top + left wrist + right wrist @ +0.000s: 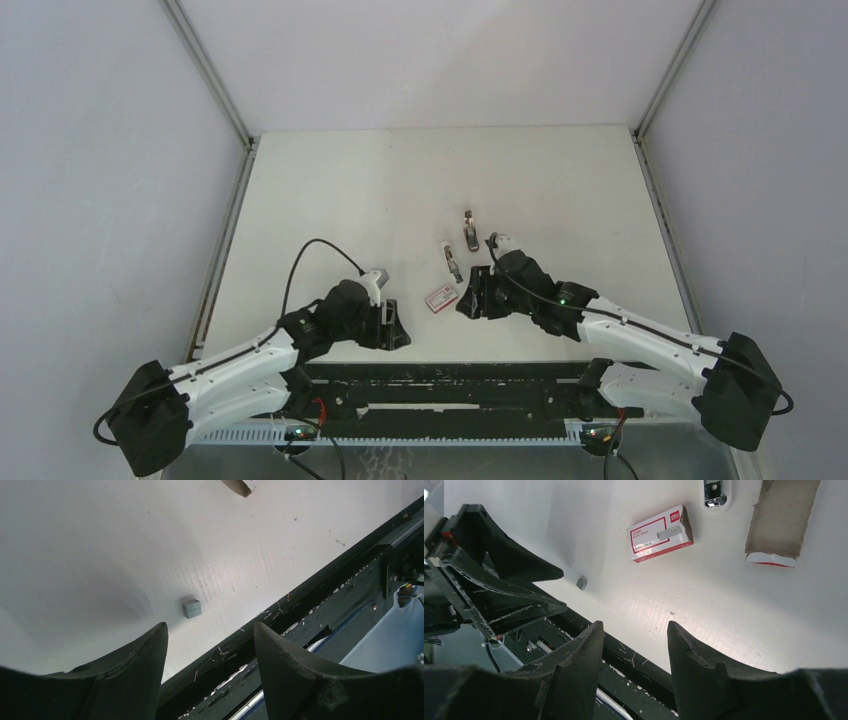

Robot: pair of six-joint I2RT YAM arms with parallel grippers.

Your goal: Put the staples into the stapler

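Note:
A small silvery-grey block of staples [192,608] lies alone on the white table, just ahead of my left gripper [210,627]; it also shows in the right wrist view [581,582]. The left gripper [395,325] is open and empty, low over the table's near edge. My right gripper [635,625] is open and empty too, next to the red-and-white box [659,532]. One end of the white stapler [715,492] and a flat brownish-grey tray [781,517] lie beyond it; no strips show in the tray. In the top view, the stapler [452,260] lies just behind the box [441,297].
A second slim silvery piece [469,230] lies behind the stapler; I cannot tell what it is. A dark rail [320,600] strewn with loose staples runs along the table's near edge. Grey walls enclose the table on three sides.

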